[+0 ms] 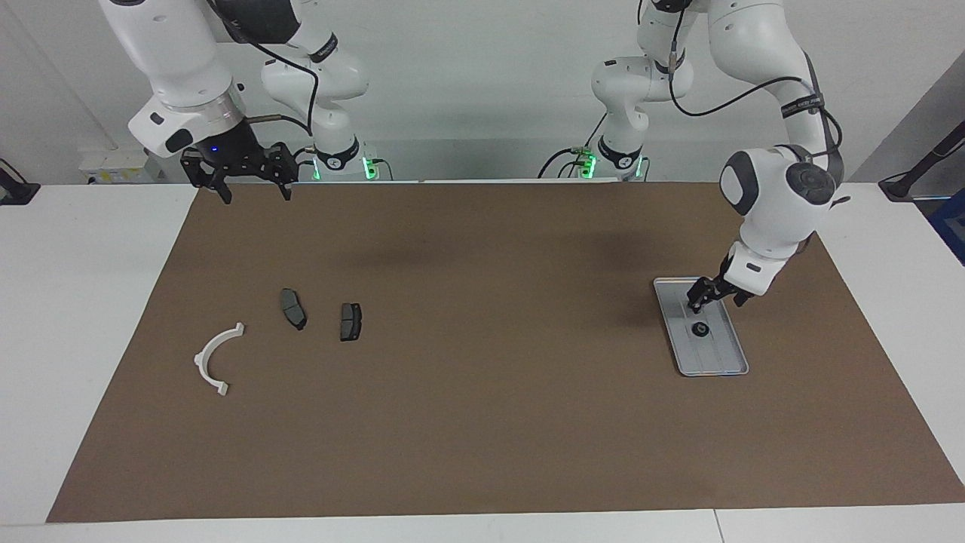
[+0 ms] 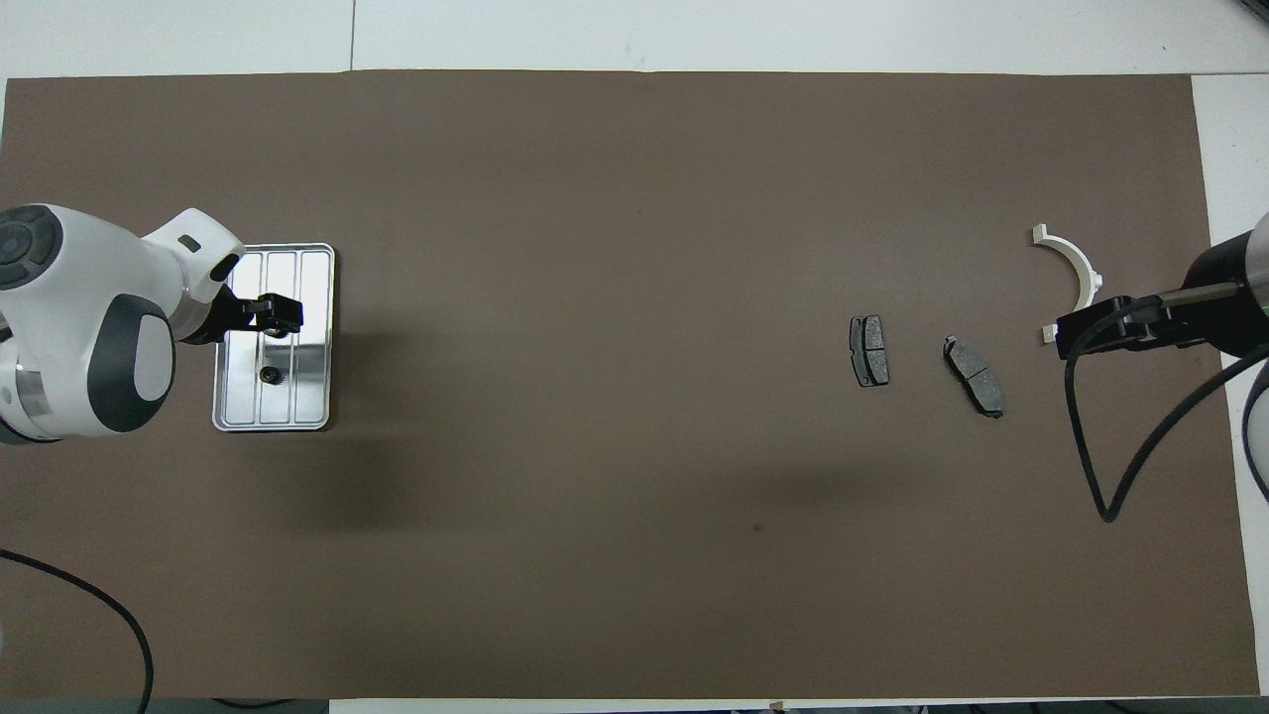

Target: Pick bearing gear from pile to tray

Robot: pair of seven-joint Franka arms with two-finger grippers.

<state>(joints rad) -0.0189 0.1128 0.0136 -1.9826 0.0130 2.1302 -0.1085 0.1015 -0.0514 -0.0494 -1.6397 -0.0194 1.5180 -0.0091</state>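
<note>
Two bearing gears lie in tray (image 1: 722,363); left claw (image 1: 701,300) above, open; two plates (image 1: 293,308) remain.

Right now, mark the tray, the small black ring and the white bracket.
tray (image 1: 725,363), facing view, bare floor.
small black ring (image 1: 700,329), facing view, its top.
white bracket (image 1: 206,357), facing view, middle of the arc.

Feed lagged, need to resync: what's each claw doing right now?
Left claw: over the tray, holding nothing; two small black gears lie in the tray; the claw is open.
Right claw: open, empty, waiting raised at its end of the table.
</note>
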